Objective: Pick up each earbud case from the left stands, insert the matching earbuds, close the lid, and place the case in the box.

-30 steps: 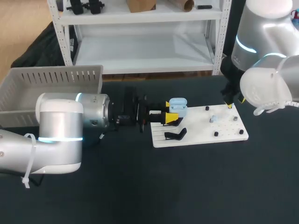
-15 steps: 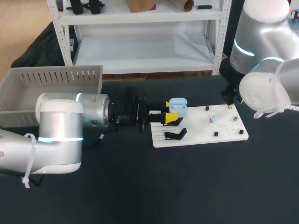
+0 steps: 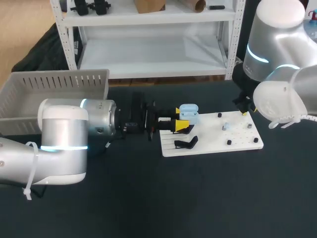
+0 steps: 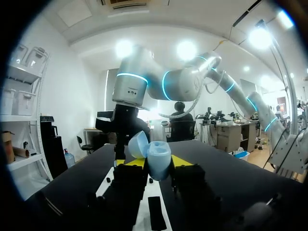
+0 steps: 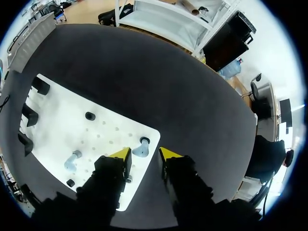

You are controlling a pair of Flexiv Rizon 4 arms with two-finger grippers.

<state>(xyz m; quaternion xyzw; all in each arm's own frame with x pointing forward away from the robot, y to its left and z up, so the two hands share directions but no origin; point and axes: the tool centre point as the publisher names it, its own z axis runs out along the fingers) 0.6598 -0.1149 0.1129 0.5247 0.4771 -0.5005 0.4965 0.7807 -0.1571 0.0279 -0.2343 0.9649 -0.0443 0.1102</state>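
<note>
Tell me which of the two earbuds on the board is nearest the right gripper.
The earbud just ahead of the right gripper, by the board's edge. The other earbud stands off to one side, beyond one finger.

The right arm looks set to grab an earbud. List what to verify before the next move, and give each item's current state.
1. Earbud case held in the left tool: ok.
2. Case lid open to receive earbuds: ok.
3. Right tool open: ok.
4. Earbud lined up between the right tool's tips: ok in the right wrist view.
5. Right tool low enough to close on that earbud: cannot tell.
6. Second earbud standing on the white board: ok.
</note>
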